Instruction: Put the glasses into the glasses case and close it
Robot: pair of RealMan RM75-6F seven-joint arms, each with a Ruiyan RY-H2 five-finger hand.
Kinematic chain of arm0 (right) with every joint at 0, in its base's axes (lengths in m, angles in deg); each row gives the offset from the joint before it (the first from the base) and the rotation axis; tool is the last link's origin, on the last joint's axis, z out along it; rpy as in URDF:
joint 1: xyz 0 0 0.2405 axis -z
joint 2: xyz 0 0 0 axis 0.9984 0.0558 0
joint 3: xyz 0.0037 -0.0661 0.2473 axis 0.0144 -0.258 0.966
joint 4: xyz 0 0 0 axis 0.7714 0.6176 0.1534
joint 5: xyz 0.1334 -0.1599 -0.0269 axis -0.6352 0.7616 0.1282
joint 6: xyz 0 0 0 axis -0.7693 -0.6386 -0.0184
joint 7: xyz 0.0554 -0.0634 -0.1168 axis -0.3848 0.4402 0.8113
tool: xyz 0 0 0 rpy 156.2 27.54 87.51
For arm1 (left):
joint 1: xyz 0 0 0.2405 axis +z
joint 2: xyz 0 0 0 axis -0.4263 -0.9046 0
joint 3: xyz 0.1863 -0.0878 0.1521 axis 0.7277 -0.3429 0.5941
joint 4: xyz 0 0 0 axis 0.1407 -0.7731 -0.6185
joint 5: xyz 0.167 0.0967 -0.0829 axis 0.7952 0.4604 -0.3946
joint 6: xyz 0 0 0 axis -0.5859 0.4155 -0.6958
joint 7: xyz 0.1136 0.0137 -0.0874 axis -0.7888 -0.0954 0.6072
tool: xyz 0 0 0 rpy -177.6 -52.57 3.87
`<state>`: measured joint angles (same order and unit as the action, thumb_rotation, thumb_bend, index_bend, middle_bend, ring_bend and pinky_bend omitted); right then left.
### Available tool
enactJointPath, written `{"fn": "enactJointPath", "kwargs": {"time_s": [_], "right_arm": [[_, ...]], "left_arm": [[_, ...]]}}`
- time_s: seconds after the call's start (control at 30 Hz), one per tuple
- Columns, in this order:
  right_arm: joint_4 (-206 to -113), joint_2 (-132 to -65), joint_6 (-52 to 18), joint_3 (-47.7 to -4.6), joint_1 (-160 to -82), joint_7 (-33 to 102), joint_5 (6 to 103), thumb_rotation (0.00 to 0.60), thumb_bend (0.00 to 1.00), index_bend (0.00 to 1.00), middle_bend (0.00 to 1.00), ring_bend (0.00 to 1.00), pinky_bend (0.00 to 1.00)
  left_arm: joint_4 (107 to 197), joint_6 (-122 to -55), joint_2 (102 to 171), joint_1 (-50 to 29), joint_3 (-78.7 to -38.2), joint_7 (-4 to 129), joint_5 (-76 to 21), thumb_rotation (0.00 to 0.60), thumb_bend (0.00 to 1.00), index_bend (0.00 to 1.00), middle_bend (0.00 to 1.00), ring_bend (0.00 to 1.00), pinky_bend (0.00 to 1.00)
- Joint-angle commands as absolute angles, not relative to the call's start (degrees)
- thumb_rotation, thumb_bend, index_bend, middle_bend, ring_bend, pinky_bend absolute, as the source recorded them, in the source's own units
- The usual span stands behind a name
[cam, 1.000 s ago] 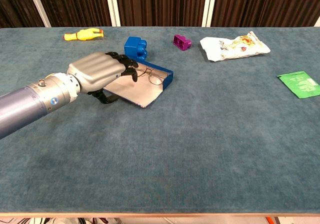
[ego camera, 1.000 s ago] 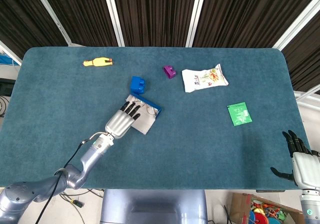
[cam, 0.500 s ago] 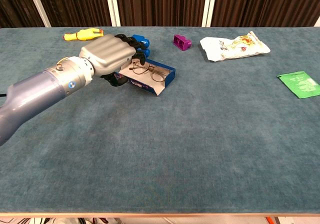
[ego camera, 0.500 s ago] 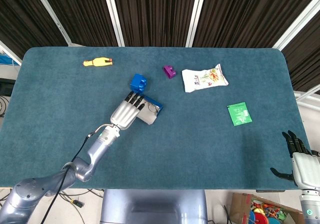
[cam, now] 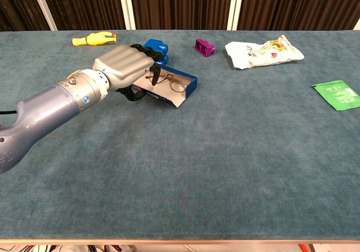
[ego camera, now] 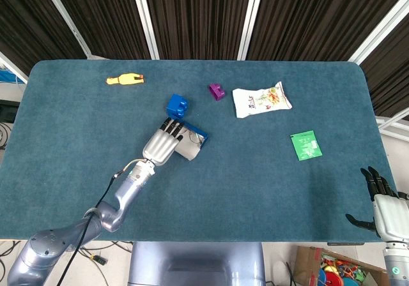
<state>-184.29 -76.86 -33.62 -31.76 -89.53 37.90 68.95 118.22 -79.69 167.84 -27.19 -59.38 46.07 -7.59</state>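
L hand (cam: 125, 67) nearest, fingers curled over near-left end of open blue glasses case (cam: 181, 88); whether it grips, cannot tell. Thin wire-frame glasses (cam: 169, 82) lie inside, just right of fingertips, long axis left-right. R hand (ego camera: 383, 206) spread, well apart.

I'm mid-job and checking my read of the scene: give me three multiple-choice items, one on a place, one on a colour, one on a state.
1. Where are the glasses?
A. Inside the glasses case
B. Beside the snack packet
C. In the right hand

2. What colour is the brick nearest the snack packet?
A. Blue
B. Purple
C. Yellow

3. What state is the glasses case in?
A. Fully closed
B. Lid partly raised by the left hand
C. Upside down

Answers: 1 A, the frames lie within the blue walls. 2 B, it shows purple in both views. 3 B, the glasses show under the tilted lid.
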Motion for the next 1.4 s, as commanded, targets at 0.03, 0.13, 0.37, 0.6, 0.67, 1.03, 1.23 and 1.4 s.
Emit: {"fn": "enactJointPath", "kwargs": {"time_s": [0.03, 0.13, 0.37, 0.6, 0.67, 1.03, 1.23, 1.4], "right_arm": [[-184.3, -76.87, -33.59, -31.77, -89.53, 37.91, 68.91, 0.6, 0.2, 0.01, 0.0, 0.11, 0.28], [-184.3, -76.89, -33.57, -31.8, -89.53, 38.06, 68.9, 0.6, 0.2, 0.01, 0.0, 0.11, 0.28], [-184.52, -76.86, -33.24, -31.76, -89.6, 38.37, 68.35, 0.6, 0.2, 0.01, 0.0, 0.11, 0.28], [-184.71, -76.8, -33.21, -31.74, -89.61, 38.63, 68.17, 0.6, 0.2, 0.01, 0.0, 0.11, 0.28], [-184.74, -76.75, -33.22, -31.77, -89.57, 38.63, 68.14, 0.6, 0.2, 0.01, 0.0, 0.11, 0.28], [-184.84, -76.71, -33.08, -31.72, -89.64, 38.57, 68.0, 0.6, 0.2, 0.01, 0.0, 0.11, 0.28], [-184.87, -76.69, -33.1, -31.73, -89.62, 38.51, 67.99, 0.6, 0.2, 0.01, 0.0, 0.11, 0.28], [-184.89, -76.66, -33.1, -31.72, -89.63, 38.45, 67.98, 0.6, 0.2, 0.01, 0.0, 0.11, 0.28]], "left_arm": [[117.9, -79.84, 167.83, -26.94, -59.31, 46.35, -7.65, 0.6, 0.37, 0.44, 0.1, 0.05, 0.11], [117.73, -79.95, 167.68, -26.68, -59.21, 46.75, -7.67, 0.6, 0.37, 0.46, 0.11, 0.05, 0.11], [117.66, -81.09, 167.22, -26.21, -59.13, 47.64, -7.39, 0.6, 0.37, 0.5, 0.13, 0.05, 0.11], [117.58, -81.53, 167.13, -26.03, -59.12, 47.59, -7.35, 0.6, 0.37, 0.53, 0.15, 0.05, 0.11], [117.52, -81.49, 167.12, -25.99, -59.08, 47.35, -7.38, 0.6, 0.37, 0.53, 0.15, 0.05, 0.11], [118.55, -81.19, 166.56, -25.54, -58.62, 47.14, -7.34, 0.6, 0.45, 0.54, 0.15, 0.05, 0.11], [119.53, -81.15, 165.85, -24.92, -58.39, 47.33, -7.48, 0.6, 0.46, 0.55, 0.15, 0.05, 0.11], [121.5, -81.82, 164.71, -24.1, -58.31, 47.8, -7.55, 0.6, 0.46, 0.55, 0.16, 0.05, 0.11]]}}
